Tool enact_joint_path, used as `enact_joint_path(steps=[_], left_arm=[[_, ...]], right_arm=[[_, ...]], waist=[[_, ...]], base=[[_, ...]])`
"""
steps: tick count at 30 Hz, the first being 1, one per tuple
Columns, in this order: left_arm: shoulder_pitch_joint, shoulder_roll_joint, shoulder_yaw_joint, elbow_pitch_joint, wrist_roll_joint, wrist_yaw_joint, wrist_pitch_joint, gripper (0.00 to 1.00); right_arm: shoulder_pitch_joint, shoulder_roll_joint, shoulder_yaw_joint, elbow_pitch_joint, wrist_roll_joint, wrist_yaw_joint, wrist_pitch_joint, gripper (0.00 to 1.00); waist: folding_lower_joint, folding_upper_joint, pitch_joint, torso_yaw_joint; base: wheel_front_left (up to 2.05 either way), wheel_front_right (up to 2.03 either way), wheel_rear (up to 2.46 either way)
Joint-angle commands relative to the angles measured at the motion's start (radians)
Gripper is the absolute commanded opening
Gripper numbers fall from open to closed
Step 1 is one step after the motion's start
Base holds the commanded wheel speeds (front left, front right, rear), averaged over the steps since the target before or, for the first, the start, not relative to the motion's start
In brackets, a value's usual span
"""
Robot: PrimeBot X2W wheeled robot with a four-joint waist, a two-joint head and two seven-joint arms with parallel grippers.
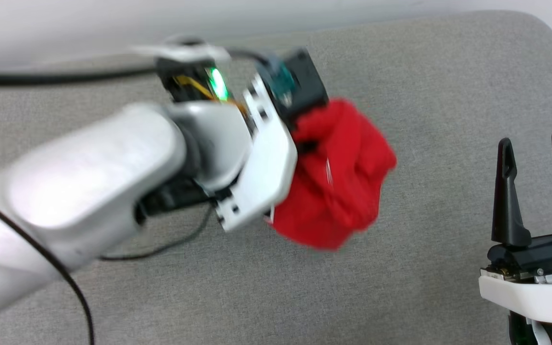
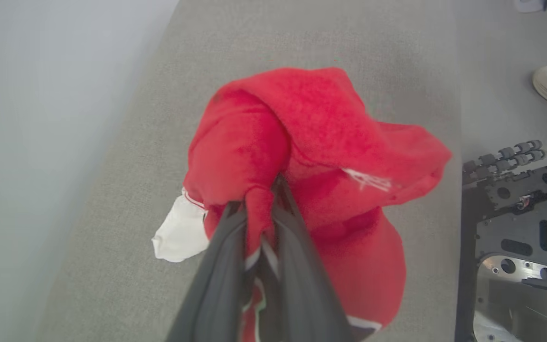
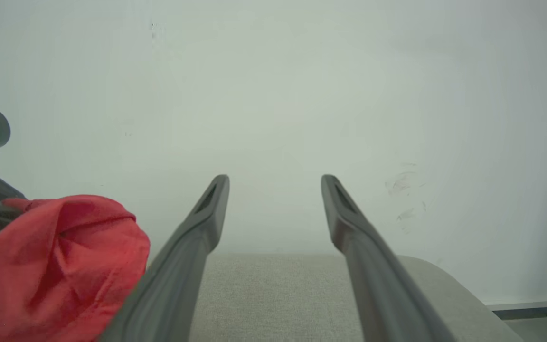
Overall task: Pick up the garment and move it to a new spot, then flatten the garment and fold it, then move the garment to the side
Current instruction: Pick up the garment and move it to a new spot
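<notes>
Dark tapered left gripper (image 2: 257, 199) clamped on bunched, soft red garment (image 2: 311, 123); right gripper (image 3: 274, 179) wide apart.

Head camera looks down on the grey surface (image 1: 424, 72); wrist cameras sit nearer, all sharing the garment (image 1: 338, 177).
</notes>
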Motion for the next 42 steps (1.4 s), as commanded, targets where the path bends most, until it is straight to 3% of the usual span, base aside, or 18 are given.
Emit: enact_joint_path(steps=[1,16,22,23,24,32,34,38,42], left_arm=[[0.024,-0.006,-0.005,0.007,0.004,0.001,-0.003,0.0],[0.441,-0.176,-0.022,0.24,0.163,0.0,0.062,0.0],[0.479,-0.22,-0.029,0.277,0.217,0.0,0.03,0.0],[0.47,-0.226,-0.028,0.274,0.221,0.0,0.012,0.45],[0.451,-0.231,-0.026,0.271,0.229,0.0,-0.023,1.0],[0.376,-0.25,0.016,0.307,0.256,0.003,-0.345,1.0],[0.381,-0.247,0.038,0.314,0.279,0.026,-0.414,1.0],[0.42,-0.226,0.093,0.317,0.325,0.118,-0.555,1.0],[0.485,-0.185,0.164,0.308,0.362,0.253,-0.707,1.0]], right_arm=[[-0.001,0.003,-0.001,0.004,-0.005,0.0,-0.002,1.0],[-0.031,0.003,0.01,0.053,0.005,0.0,-0.002,1.0],[-0.03,0.003,0.002,0.066,0.001,0.0,-0.002,1.0],[-0.028,0.003,0.003,0.069,-0.002,0.0,-0.002,1.0],[-0.026,0.003,0.002,0.072,-0.005,0.0,-0.002,1.0],[0.023,0.003,-0.005,0.091,-0.016,0.0,-0.002,1.0],[0.037,0.002,-0.01,0.095,-0.018,0.0,-0.002,1.0],[0.059,0.003,-0.018,0.103,-0.024,0.0,-0.002,1.0],[0.074,0.002,-0.031,0.107,-0.026,0.0,-0.002,1.0]], waist=[[0.0002,0.0,0.006,-0.001],[0.0002,0.0,0.096,-0.036],[0.0002,0.0,0.095,-0.022],[0.0002,0.0,0.088,-0.017],[0.0002,0.0,0.081,-0.012],[0.0002,0.0,-0.022,0.038],[0.0002,0.0,-0.046,0.053],[0.0002,0.0,-0.08,0.079],[0.0002,0.0,-0.1,0.101]], base=[[0.0,0.0,0.0],[0.0,0.0,0.0],[0.0,0.0,0.0],[0.0,0.0,0.0],[0.0,0.0,0.0],[0.0,0.0,0.0],[0.0,0.0,0.0],[0.0,0.0,0.0],[0.0,0.0,0.0]])
